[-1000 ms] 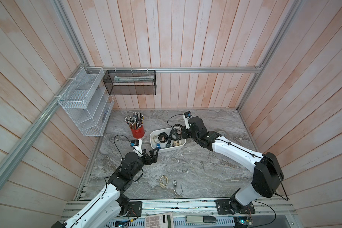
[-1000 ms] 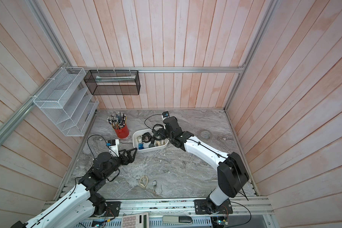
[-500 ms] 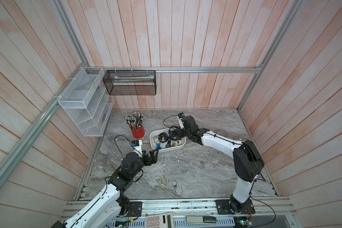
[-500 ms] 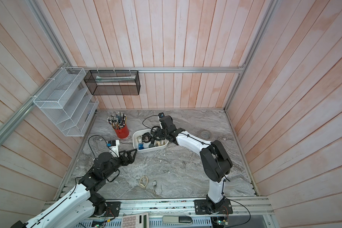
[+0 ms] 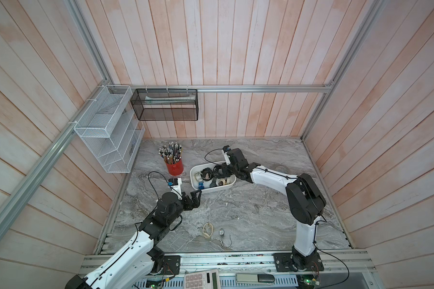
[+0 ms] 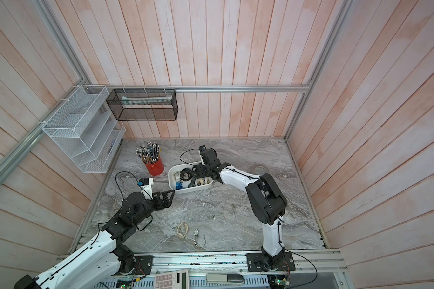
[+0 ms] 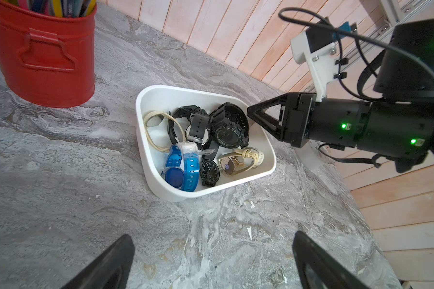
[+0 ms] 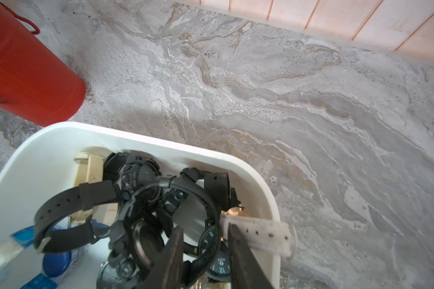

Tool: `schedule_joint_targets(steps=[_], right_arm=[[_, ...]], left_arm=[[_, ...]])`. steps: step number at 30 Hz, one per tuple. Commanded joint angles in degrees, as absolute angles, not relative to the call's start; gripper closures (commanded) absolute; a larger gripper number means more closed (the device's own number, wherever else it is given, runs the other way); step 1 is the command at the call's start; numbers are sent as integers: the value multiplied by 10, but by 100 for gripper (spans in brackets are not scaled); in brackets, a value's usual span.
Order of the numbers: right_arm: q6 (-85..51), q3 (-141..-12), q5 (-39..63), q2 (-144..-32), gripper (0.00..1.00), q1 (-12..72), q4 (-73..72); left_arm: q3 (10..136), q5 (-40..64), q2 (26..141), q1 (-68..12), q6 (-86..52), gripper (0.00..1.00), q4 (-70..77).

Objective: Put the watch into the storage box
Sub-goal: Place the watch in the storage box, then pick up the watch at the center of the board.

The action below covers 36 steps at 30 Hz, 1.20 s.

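The black watch (image 7: 228,127) lies in the storage box (image 7: 268,150), partly between the narrowly parted jaws of the right gripper (image 8: 204,226). The left gripper (image 7: 213,236) hangs wide open nearby.

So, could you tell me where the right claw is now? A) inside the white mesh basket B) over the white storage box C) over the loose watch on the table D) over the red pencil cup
B: the right wrist view shows the right claw above the watches in the white storage box.
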<state>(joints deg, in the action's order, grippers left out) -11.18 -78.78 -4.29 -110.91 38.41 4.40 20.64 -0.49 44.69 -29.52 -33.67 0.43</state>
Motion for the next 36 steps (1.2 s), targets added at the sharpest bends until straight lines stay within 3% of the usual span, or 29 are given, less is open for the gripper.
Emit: schedule_joint_targets(steps=[1, 6, 14, 22, 31, 36], right_arm=[[-126, -789, -25, -1057, 54, 381, 42], [-143, -716, -5, -962, 32, 380, 22], [-208, -427, 17, -784, 18, 380, -160], [-221, -409, -2, -768, 16, 380, -177], [-219, -439, -4, -793, 16, 380, -163], [-223, -438, -8, -797, 16, 380, -165]], left_arm=[[215, -6, 452, -293, -332, 0, 13], [207, 3, 460, -293, -337, 0, 25], [204, 9, 473, -293, -336, 0, 44], [210, 24, 478, -293, -338, 1, 33], [202, 72, 457, -307, -345, 20, -75], [233, 24, 474, -387, -352, 25, -180]])
